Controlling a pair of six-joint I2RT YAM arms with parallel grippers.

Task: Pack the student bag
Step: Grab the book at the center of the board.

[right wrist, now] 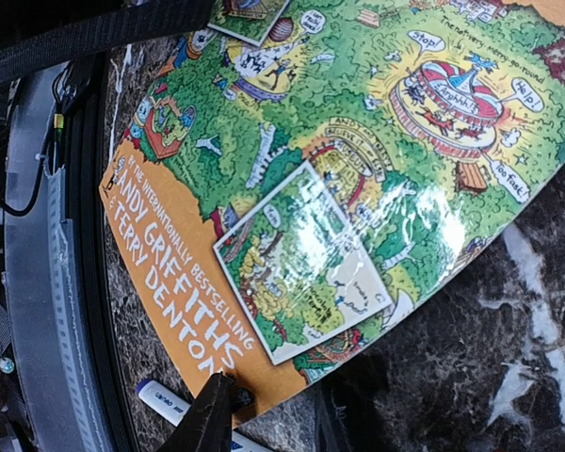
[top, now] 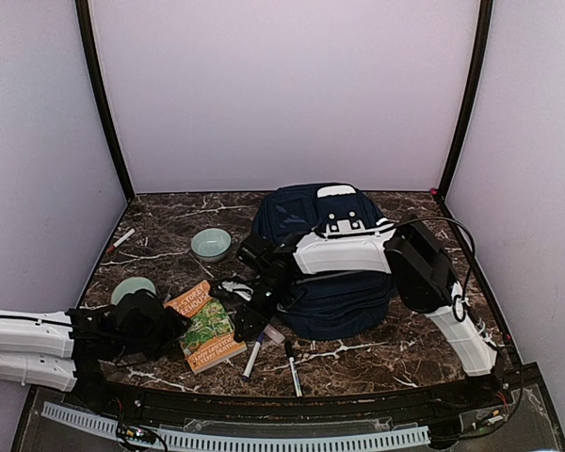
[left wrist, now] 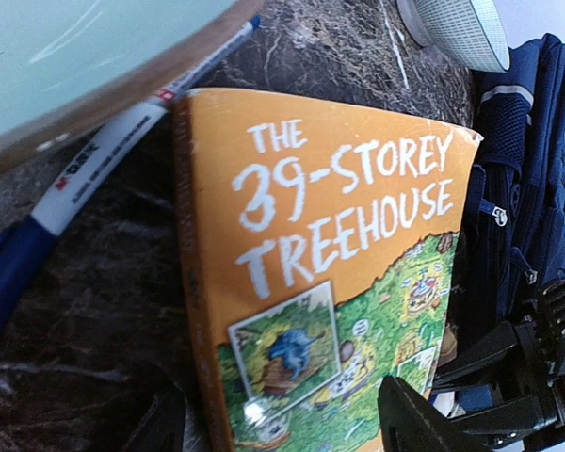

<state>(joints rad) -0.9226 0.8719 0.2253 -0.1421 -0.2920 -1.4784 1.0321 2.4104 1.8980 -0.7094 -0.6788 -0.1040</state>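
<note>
The book [top: 205, 325] had a glossy paper cover that threw white glare. Under it, the table [top: 169, 221] looked like polished dark marble with pale veins. To the book's right, the student bag [top: 344, 306] was matt navy cloth with shinier white stripes. By the book's spine lay a smooth plastic marker [left wrist: 94, 169]. The bowl [top: 211, 244] beyond the book looked glazed.

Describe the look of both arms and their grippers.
Both are boxy white shells with black joints. The left arm shows two white links, then a black wrist and the black left gripper. The right arm has a white forearm, a bulky black elbow with a thin black cable looping beside it, and the black right gripper with slim fingers.
</note>
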